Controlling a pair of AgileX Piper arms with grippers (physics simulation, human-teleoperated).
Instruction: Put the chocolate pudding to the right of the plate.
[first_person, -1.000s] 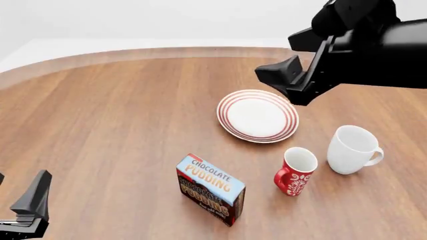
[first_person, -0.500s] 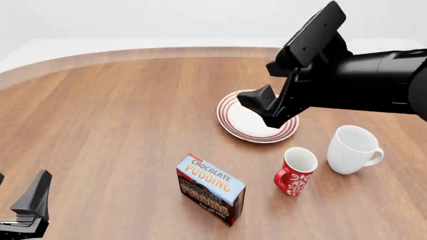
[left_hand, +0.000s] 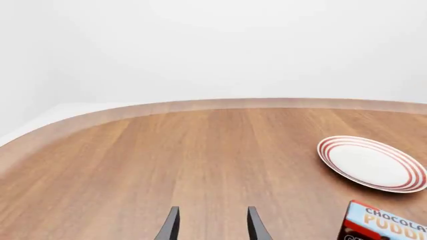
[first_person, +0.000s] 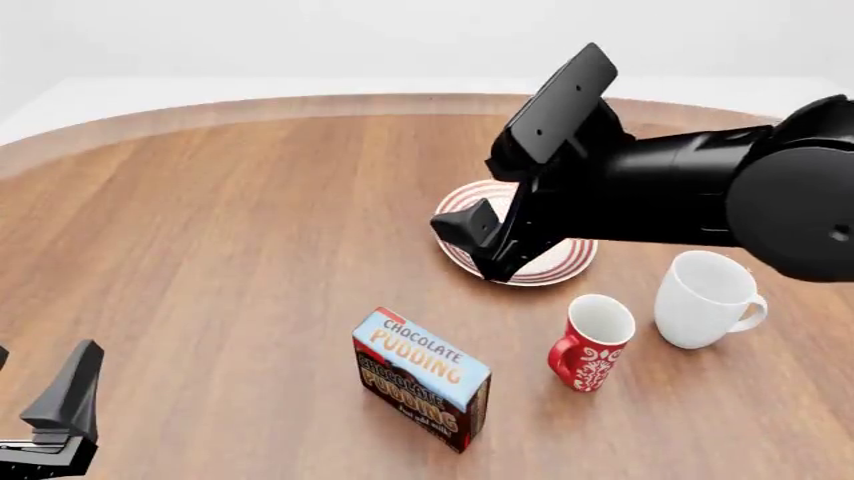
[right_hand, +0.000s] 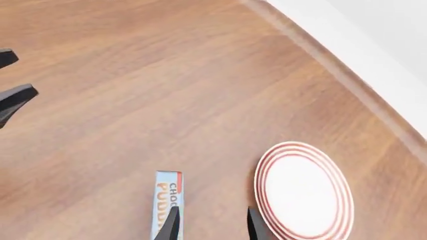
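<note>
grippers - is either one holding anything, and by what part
Nothing is held. The right gripper is open above the plate; the left gripper is open, and the chocolate pudding lies untouched.

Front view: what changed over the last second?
The right gripper swung left and down, from beyond the red-ringed white plate to over its near-left rim, toward the blue-topped chocolate pudding carton. It holds nothing. Carton, plate, both mugs and left gripper unmoved.

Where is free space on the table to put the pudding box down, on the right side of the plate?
The strip right of the plate is narrow: the white mug and red mug crowd it. Left of the chocolate pudding, bare wood runs to the left gripper.
</note>
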